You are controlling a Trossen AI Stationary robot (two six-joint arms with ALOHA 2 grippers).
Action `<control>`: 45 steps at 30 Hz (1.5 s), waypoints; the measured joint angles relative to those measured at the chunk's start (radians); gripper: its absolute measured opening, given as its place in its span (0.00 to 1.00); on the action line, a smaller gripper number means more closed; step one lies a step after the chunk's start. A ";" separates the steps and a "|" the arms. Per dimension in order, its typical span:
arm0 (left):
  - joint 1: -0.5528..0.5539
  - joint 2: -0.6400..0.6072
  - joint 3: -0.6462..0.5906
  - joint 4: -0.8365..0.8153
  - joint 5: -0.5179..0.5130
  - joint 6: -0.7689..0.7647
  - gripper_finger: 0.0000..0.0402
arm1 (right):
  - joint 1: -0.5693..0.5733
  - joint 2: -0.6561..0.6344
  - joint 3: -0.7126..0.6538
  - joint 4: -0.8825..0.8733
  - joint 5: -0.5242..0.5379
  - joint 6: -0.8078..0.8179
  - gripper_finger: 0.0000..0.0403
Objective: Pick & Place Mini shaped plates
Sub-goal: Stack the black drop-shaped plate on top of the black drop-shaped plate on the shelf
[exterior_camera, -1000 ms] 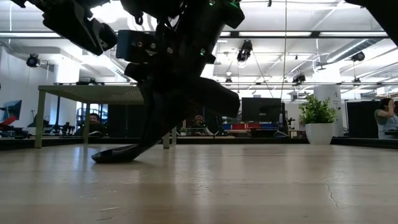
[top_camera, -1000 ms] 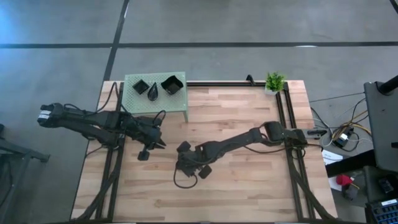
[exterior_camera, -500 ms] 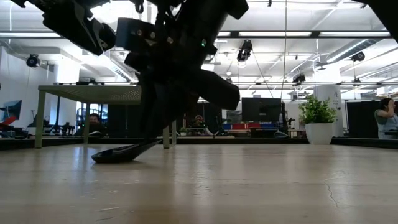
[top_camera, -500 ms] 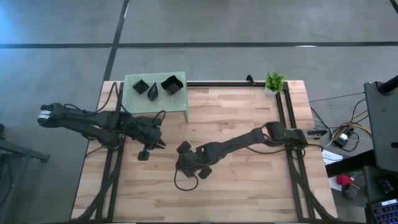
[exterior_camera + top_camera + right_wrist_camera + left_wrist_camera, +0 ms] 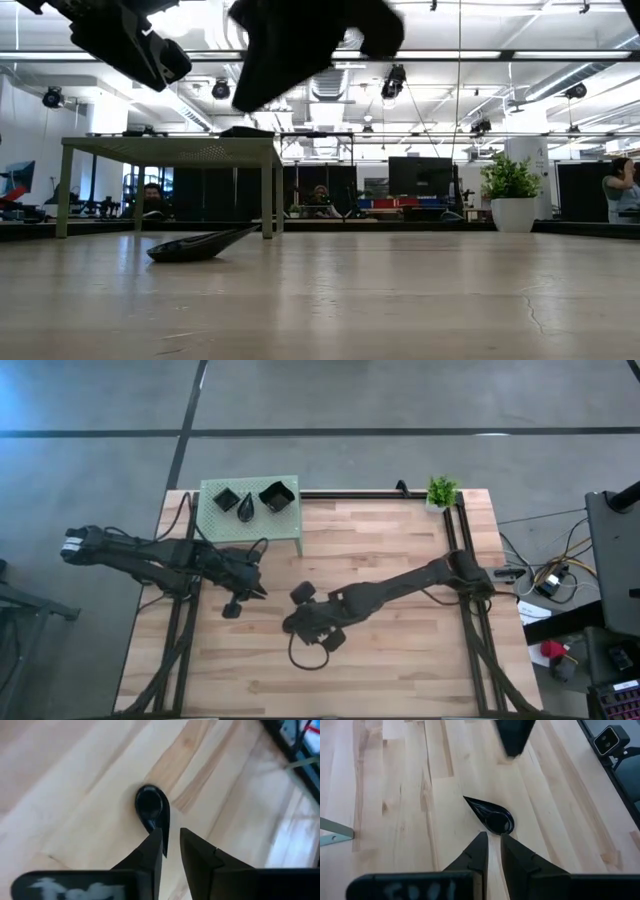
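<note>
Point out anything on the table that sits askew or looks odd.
One teardrop-shaped plate lies alone on the bare table, apart from the three dishes on the green stand. In the low view its pointed tip rides up off the wood, so it sits tilted rather than flat. Nothing looks spilled or broken.

The right gripper (image 5: 300, 45) has lifted off the teardrop plate (image 5: 195, 245), which now lies alone on the table (image 5: 400, 300); above that plate, the right arm has swung slightly sideways.
</note>
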 joint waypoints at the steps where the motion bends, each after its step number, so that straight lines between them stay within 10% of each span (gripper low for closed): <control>1: 0.000 0.003 0.000 -0.002 0.000 -0.002 0.11 | 0.005 -0.011 0.000 -0.004 0.000 0.007 0.15; 33: -0.001 0.049 -0.028 0.039 -0.029 -0.063 0.11 | 0.100 -0.160 -0.003 -0.183 -0.017 0.280 0.13; 45: -0.005 0.185 -0.224 0.443 -0.062 -0.032 0.11 | 0.138 -0.265 -0.011 -0.309 -0.039 0.448 0.13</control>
